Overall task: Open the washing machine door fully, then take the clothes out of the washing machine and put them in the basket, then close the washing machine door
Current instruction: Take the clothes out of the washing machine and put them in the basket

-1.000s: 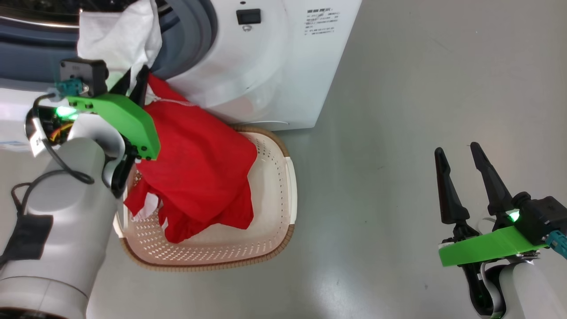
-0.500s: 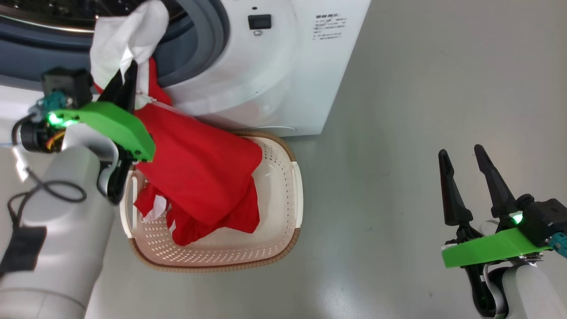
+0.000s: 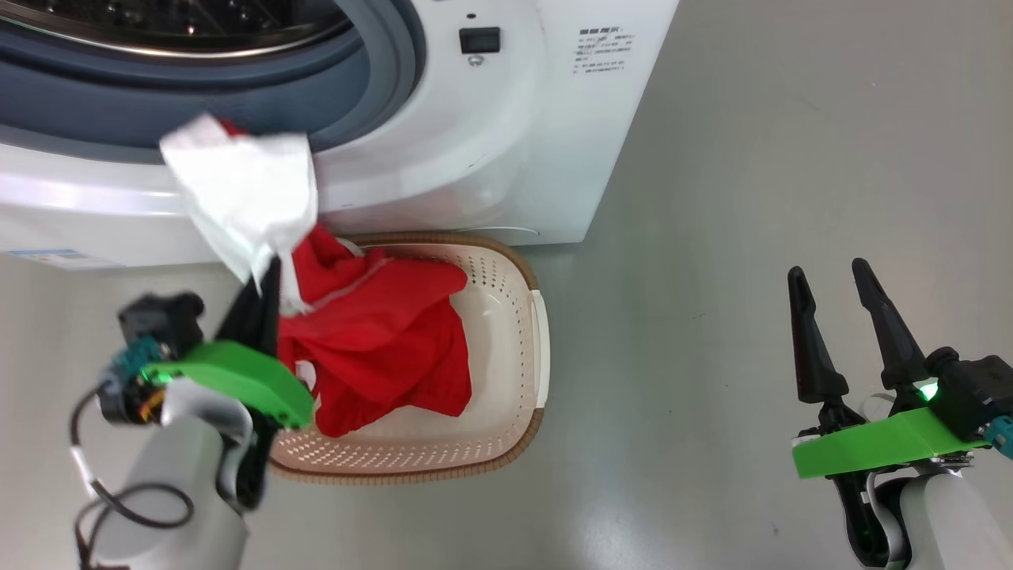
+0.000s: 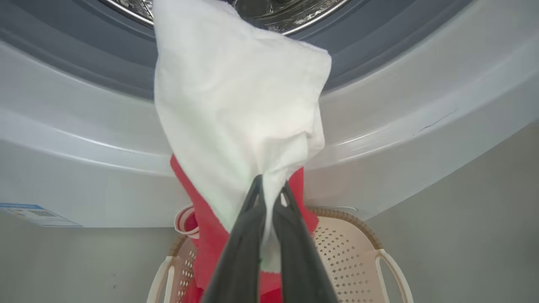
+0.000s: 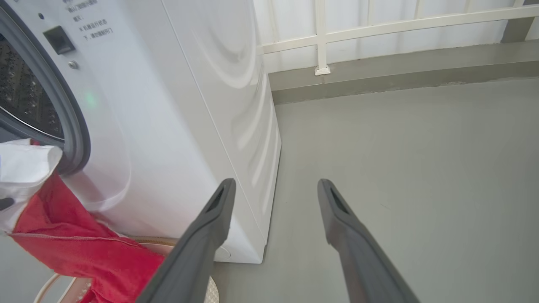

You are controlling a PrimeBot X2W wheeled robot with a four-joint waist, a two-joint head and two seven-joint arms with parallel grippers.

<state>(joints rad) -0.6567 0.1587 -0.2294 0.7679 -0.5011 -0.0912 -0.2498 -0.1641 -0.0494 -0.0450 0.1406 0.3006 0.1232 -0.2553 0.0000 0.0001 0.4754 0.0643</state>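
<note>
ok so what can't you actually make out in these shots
1) Inside of the perforated steel drum of the big white washing machine: head view, cut by the top edge; left wrist view, mostly cut off by the top edge and partly covered by the bright red and white garment. What is left inside: cannot tell.
2) Floor of the cream perforated plastic basket: head view, largely under that garment.
3) The small printed label: head view, too small to read.

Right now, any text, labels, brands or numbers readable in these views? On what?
Nothing here can be read.
Printed lines in black on the washing machine front, right of the opening: too small to read.
Pale blue sticker low on the machine's front, at the left of the head view: blurred, unreadable.
No brand or number is legible.
</note>
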